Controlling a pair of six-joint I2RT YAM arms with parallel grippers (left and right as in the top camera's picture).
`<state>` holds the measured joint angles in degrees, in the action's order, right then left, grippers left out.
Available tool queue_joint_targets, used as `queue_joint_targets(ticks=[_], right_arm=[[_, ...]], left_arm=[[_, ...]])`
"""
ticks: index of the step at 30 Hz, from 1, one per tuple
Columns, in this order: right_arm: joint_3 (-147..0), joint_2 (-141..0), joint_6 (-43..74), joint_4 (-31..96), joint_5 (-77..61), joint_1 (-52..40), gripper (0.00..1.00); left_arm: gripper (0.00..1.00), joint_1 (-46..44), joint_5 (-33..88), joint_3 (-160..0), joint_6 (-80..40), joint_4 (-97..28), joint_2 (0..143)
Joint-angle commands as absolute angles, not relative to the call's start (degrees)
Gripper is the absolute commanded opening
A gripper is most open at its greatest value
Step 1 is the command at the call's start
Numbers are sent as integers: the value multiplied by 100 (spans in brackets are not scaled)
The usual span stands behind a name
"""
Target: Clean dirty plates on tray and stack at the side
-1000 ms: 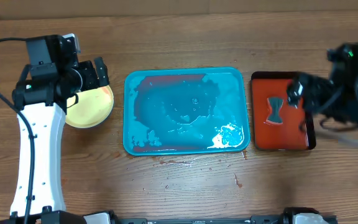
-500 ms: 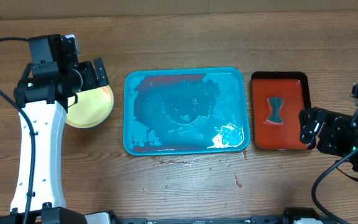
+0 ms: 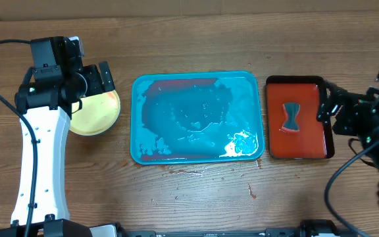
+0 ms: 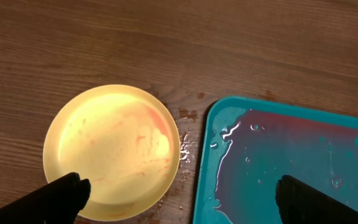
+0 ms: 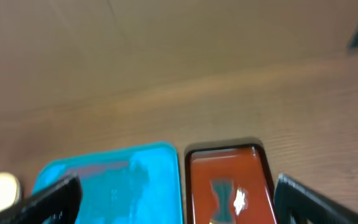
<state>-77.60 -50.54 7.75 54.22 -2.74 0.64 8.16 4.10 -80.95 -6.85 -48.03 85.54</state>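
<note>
Overhead, left to right: my left gripper [image 3: 99, 78] hovers, jaws spread wide and empty, above the plates [image 3: 96, 112], set on the table [image 3: 196, 39] just left of the tray [image 3: 137, 118], aside as the job asks. The top yellow one shows faint red streaks, and how many lie beneath I cannot tell. No plates sit on the wet, red-tinged tray. Over the red tray [image 3: 278, 141], right of a dark bow-shaped tool [image 3: 291, 117], my right gripper [image 3: 326, 105] is spread, holding nothing, still turning as it moves
</note>
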Motion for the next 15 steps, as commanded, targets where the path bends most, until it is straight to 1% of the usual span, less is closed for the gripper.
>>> queue_joint_targets(ticks=[1,6,10,15], right_arm=[[-6593,-4442,698,4545,-222,34,100],[-4372,-3164,657,2620,-268,32,100],[-2917,-2204,449,1382,-257,-30,100],[-1406,-1173,250,447,54,-314,100]], left_arm=[[100,784,386,-8099,-576,-4799,8597],[100,784,386,-8099,-576,-4799,8597],[100,786,386,-8099,-576,-4799,8597],[100,784,386,-8099,-576,-4799,8597]])
